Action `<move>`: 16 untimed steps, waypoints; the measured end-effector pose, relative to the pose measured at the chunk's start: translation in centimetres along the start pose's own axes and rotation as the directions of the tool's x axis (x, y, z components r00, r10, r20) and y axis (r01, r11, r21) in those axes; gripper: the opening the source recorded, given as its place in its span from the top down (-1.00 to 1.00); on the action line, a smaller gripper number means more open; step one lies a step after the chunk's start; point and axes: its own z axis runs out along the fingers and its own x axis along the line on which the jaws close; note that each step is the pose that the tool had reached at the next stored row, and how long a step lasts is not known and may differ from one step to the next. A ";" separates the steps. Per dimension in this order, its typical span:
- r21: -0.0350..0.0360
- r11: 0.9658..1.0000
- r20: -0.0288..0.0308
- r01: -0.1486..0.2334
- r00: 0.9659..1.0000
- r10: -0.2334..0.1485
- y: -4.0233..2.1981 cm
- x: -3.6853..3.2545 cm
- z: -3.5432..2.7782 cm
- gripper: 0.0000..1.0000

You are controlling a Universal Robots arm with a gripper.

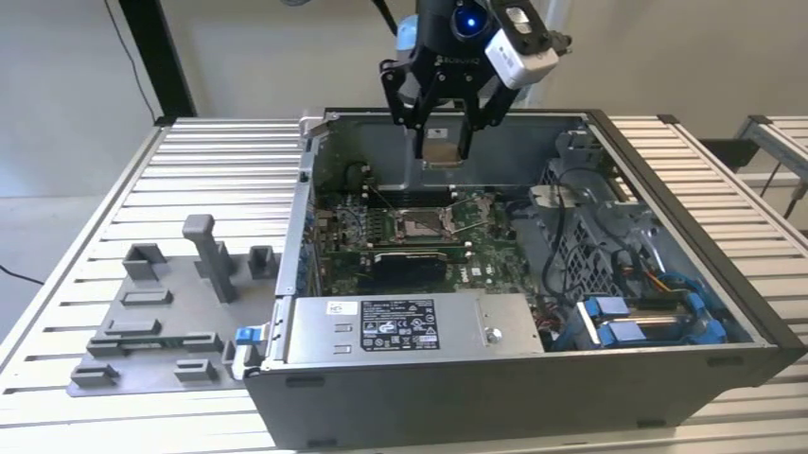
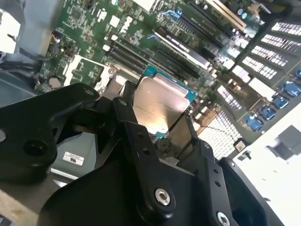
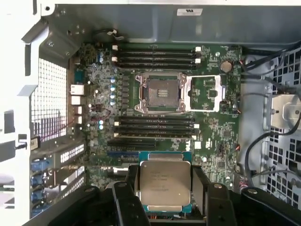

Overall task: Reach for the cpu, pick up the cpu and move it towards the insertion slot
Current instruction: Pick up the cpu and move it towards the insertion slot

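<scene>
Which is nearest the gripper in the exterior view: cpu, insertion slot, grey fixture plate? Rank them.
1. cpu: held between the fingers of the gripper, above the case.
2. insertion slot: below the gripper, on the green board.
3. grey fixture plate: farthest, outside the case, toward the exterior view's left.

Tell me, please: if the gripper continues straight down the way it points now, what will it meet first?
Probably the green circuit board beside the insertion slot. The gripper, shut on the cpu, hangs above the open case; depth is unclear, so the exact spot is uncertain.
</scene>
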 end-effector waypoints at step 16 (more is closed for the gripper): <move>0.000 1.000 0.002 0.000 1.000 0.000 4.51 0.01 0.13 1.00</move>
